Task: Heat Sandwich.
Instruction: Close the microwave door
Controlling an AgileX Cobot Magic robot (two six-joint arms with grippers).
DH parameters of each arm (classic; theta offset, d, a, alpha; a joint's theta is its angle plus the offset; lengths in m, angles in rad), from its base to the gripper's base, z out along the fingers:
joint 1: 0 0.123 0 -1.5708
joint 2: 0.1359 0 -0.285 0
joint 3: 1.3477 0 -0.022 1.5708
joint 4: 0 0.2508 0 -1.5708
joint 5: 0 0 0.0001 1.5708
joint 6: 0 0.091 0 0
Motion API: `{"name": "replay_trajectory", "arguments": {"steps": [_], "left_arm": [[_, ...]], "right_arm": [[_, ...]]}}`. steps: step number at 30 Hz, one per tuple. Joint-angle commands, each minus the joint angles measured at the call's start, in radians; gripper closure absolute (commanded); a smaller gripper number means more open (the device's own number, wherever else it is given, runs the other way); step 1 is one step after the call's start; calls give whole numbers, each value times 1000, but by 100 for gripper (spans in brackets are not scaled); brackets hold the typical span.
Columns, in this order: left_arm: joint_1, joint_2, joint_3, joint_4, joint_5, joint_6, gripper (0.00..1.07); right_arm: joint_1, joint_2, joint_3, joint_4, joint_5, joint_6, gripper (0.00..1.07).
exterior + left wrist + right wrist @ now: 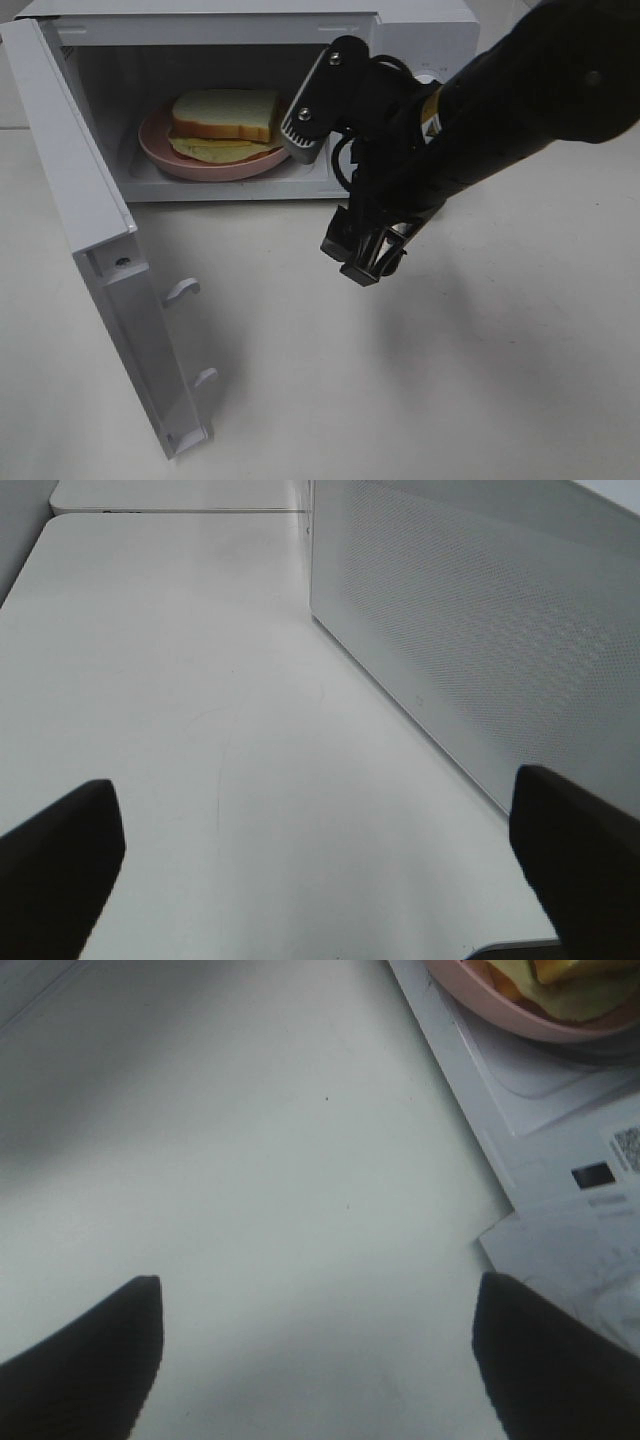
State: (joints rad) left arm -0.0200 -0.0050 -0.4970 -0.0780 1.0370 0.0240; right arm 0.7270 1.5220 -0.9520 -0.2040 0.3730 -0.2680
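- Microwave (420, 20), across the top of the high view, is open. Loading looks finished, so closing it seems to be the step in hand.
- Door (110, 300) hangs out at lower left; the next move probably calls for a push on its outer face.
- Right gripper (362, 258), mid-frame, is spread wide and empty.
- Left gripper (320, 880) is spread wide and empty.
- Plate (160, 150) sits inside the microwave.
- Sandwich (225, 115) lies on the plate.

The right arm (500, 110) hides the microwave's (425, 20) right front; the right wrist view crops the sandwich (575, 990).
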Motion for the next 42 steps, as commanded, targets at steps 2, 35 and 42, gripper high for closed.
{"name": "replay_trajectory", "arguments": {"steps": [2, 35, 42], "left_arm": [[-8, -26, 4, -1, -10, 1, 6], [-8, -26, 4, -1, -10, 1, 6], [-8, -26, 4, -1, -10, 1, 6]], "right_arm": [[-4, -83, 54, 5, 77, 71, 23], [-4, -835, 207, 8, 725, 343, 31], [-4, -946, 207, 8, 813, 359, 31]]}}
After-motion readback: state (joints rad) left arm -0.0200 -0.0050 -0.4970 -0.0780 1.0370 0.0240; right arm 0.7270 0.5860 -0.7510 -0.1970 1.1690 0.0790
